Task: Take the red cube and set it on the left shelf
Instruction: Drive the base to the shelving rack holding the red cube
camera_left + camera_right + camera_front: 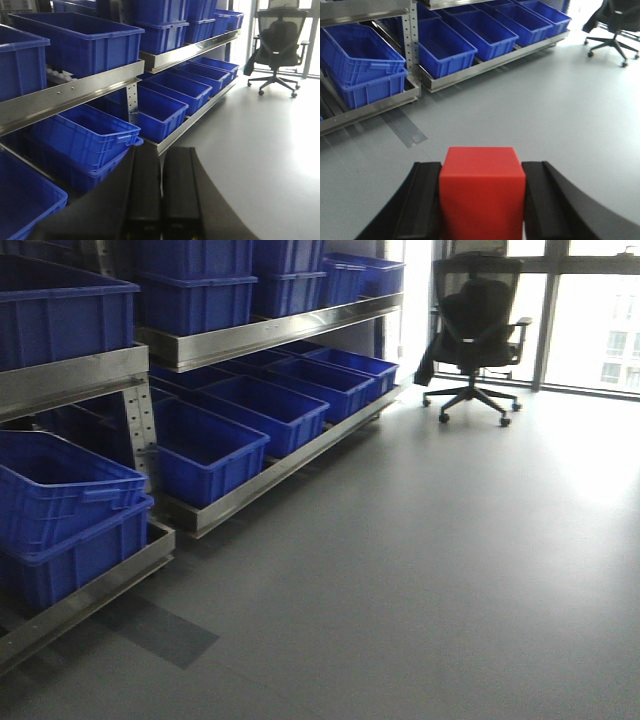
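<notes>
Red cube (482,192) was absent from the front view, which showed the left shelf (270,335) holding blue crates (205,445). Left wrist view: left gripper (161,195) pressed together, empty. Right wrist view: right gripper (482,200) pinched the cube above the floor (560,115), well apart from the shelf. Pick apparently done; placing remained.

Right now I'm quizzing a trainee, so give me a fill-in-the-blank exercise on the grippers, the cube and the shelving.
The right gripper is shut on a solid cube coloured ____.
The left gripper is shut and holds ____.
The open plastic crates on the long stainless-steel rack are all ____.
The black mesh office chair stands near the ____.
Missing words: red; nothing; blue; window.
</notes>
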Controlling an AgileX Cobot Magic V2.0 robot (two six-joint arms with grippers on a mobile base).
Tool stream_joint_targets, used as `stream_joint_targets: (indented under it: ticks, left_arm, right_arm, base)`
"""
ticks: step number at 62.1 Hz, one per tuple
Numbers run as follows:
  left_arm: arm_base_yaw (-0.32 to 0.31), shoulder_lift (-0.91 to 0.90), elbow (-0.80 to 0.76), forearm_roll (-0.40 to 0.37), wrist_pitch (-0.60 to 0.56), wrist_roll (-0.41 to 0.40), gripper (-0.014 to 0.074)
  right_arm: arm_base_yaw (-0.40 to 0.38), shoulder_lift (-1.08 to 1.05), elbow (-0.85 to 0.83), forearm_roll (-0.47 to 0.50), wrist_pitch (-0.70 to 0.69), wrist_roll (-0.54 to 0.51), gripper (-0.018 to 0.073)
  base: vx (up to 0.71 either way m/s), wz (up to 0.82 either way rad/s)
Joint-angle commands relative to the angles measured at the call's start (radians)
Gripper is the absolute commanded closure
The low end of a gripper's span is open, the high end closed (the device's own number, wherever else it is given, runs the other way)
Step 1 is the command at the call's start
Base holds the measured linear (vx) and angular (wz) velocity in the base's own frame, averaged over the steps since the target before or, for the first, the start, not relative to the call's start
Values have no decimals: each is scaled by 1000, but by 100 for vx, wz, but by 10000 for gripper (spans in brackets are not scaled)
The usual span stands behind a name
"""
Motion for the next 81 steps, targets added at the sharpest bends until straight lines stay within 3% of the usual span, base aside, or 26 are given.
stream_joint_targets:
  ticks: [1,37,81]
  left_arm:
    - [-2,-13,24,-7,-80,-6,506]
    - [-3,-13,24,-7,-80,-6,506]
    - [-2,-13,24,-7,-80,-6,506]
  right_arm:
    - [-5,9,-28,-32,-79,-6,428]
    - [-5,9,-28,-32,-76,-6,428]
    - [-5,9,-28,-32,-76,-6,428]
  base:
    - [65,41]
    - [54,72]
    - [37,69]
